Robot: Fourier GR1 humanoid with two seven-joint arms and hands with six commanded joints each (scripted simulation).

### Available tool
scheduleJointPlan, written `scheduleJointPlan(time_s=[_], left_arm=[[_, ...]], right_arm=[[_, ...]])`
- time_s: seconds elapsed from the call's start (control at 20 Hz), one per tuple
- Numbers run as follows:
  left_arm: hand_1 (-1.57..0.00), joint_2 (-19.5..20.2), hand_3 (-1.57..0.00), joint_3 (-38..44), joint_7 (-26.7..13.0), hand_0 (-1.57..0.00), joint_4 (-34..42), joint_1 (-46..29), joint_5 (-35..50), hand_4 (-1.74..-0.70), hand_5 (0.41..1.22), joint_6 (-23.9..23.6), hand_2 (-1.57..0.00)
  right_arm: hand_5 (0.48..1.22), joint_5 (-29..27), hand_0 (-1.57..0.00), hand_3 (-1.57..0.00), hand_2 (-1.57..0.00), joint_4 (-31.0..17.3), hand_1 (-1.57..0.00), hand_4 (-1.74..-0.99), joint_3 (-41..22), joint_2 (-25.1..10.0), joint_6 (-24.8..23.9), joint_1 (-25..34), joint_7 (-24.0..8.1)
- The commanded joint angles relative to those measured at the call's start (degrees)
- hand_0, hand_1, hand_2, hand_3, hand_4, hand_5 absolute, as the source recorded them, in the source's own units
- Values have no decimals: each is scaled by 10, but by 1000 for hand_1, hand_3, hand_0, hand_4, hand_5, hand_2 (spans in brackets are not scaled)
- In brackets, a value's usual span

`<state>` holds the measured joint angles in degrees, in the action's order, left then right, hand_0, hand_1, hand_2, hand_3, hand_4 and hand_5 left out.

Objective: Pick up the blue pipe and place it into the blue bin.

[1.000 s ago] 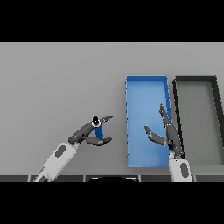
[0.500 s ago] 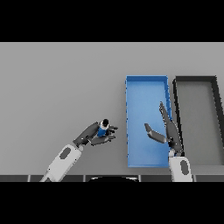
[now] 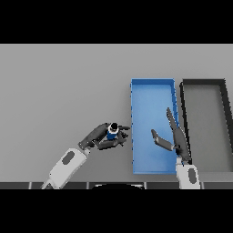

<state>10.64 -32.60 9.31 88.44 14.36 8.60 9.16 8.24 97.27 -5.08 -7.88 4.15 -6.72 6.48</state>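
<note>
Dark-fingered left hand (image 3: 101,138): curled round the blue pipe (image 3: 112,133), held upright, its dark top end toward the camera. Pipe sits just left of the blue bin (image 3: 134,127), nearly at its near-left wall; the bin lies rightward of it. Pipe's lower body is hidden by fingers. Right hand (image 3: 175,136): fingers straight, idle over the bin. Black bin (image 3: 184,119) beyond.

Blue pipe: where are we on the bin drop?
Grasp done: left hand is curled round the blue pipe, just left of the blue bin. Left: carry it over the wall and release. Right hand hovers open over the bin.
</note>
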Motion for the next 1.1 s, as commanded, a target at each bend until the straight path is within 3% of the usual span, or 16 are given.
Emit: scheduleJointPlan(time_s=[0.0, 0.25, 0.5, 0.7, 0.8, 0.9, 1.05], left_arm=[[-1553, 0, -1445, -3, -15, -1551, 16, 1, 2, -1723, 1214, -3, -1555], [-1565, -2, -1442, -13, -57, -1564, 23, 19, 5, -1727, 1219, 5, -1566], [-1569, 8, -1443, -10, -69, -1569, 43, 15, 17, -1730, 1219, 9, -1569], [-1570, 2, -1442, -12, -74, -1570, 31, 24, 3, -1730, 1220, 2, -1570], [-1571, 10, -1438, -13, -68, -1570, 40, 15, 5, -1731, 1220, 6, -1571], [-1571, 9, -1438, -13, -66, -1571, 39, 15, 9, -1731, 1221, 9, -1571], [-1571, 6, -1440, -16, -64, -1571, 28, 18, 3, -1731, 1221, 10, -1571]], right_arm=[[635, -4, 1, 1, 1, -3, 1, -1217, 3, -3, 4, 4, 2], [631, 4, 1, 1, 1, 14, 1, -1189, -7, 1, 1, -10, 9], [629, -32, 1, 1, 1, -37, 1, -1178, 6, -5, 37, 26, -10], [619, -50, 1, 1, 1, -82, 1, -1207, 14, -5, 60, 54, 9], [619, -68, 1, 1, 1, -75, 1, -1191, 18, -11, 78, 46, 36], [604, -134, 1, 1, 1, -53, 1, -1197, 29, -24, 124, 64, 24], [561, -212, 1, 1, 1, -9, 1, -1215, 22, -59, 194, 83, -27]])
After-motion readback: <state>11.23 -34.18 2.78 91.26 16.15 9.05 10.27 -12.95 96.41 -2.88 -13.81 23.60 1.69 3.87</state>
